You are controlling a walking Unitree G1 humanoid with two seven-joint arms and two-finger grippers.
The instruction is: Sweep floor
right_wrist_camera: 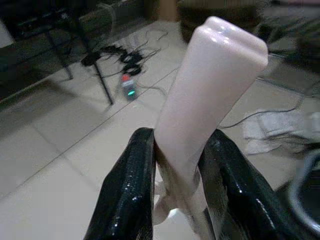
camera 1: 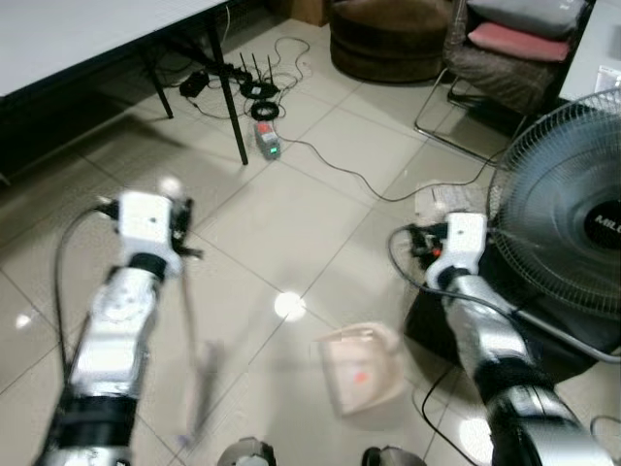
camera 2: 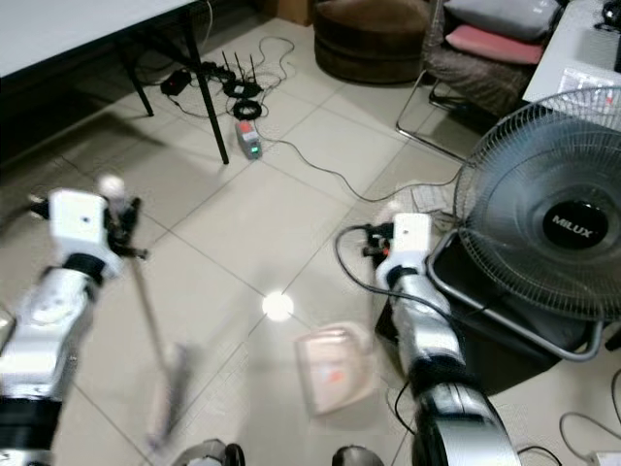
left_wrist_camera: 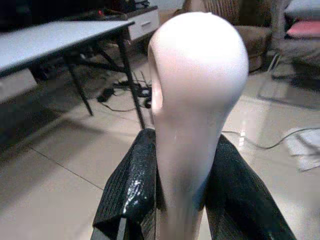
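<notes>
The left end effector (left_wrist_camera: 182,200) is clamped on the rounded, pale pink top of a broom handle (left_wrist_camera: 192,115), its two black fingers (left_wrist_camera: 127,192) pressing the shaft from both sides just under the knob. In the head views the same handle (camera 2: 146,301) slants down from the left wrist toward the tiled floor (camera 1: 281,214), ending in a blurred broom head (camera 2: 167,393) close to the robot's feet; the blur hides its bristles.

The right end effector (right_wrist_camera: 175,190) grips the flat, squared-off pink handle of a dustpan (right_wrist_camera: 207,100), with a black finger (right_wrist_camera: 127,195) on each side of it. The pan of the dustpan (camera 1: 361,371) shows as a pale pink, blurred shape low over the floor between the two arms, just beside the right forearm. Whether it touches the tiles cannot be told.

A bright ceiling-light reflection (camera 1: 288,305) sits on the floor between broom and dustpan. To the robot's right stands a large grey pedestal fan (camera 2: 558,228), its base close to the right arm. Farther ahead, a power strip (camera 1: 268,142) with a green light lies beside the black leg (camera 1: 231,92) of a white surface (camera 1: 78,34), amid a tangle of cables (camera 1: 257,83). A brown pouf (camera 1: 388,39) and a wicker chair with a pink cushion (camera 1: 519,41) stand beyond.
</notes>
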